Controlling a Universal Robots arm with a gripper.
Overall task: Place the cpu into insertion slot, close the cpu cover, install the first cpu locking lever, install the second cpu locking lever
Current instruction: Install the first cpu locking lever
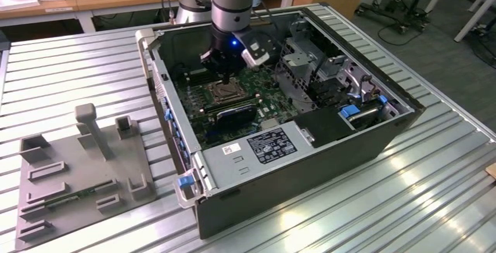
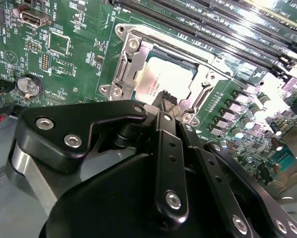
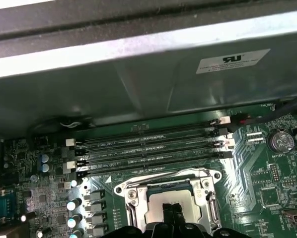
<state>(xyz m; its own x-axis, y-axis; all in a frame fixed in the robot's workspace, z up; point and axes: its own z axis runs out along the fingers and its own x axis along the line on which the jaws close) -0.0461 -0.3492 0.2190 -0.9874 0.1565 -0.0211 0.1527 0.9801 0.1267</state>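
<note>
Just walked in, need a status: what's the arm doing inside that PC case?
The arm's gripper is down inside the open computer case, right over the insertion slot on the green motherboard. The cpu already lies in the slot, its silvery top showing through the cpu cover, which lies flat around it. The fingers are together, tips at the cpu's edge.

1. An open computer case (image 1: 326, 148) lay on a ribbed metal desk (image 1: 78, 67).
2. A grey fixture tray (image 1: 81, 172) with upright holders sat toward the exterior view's left, apart from the case.
3. Long black memory slots (image 3: 153, 151) crossed the green board.
4. A round coin battery (image 2: 29, 85) sat on the board.
</note>
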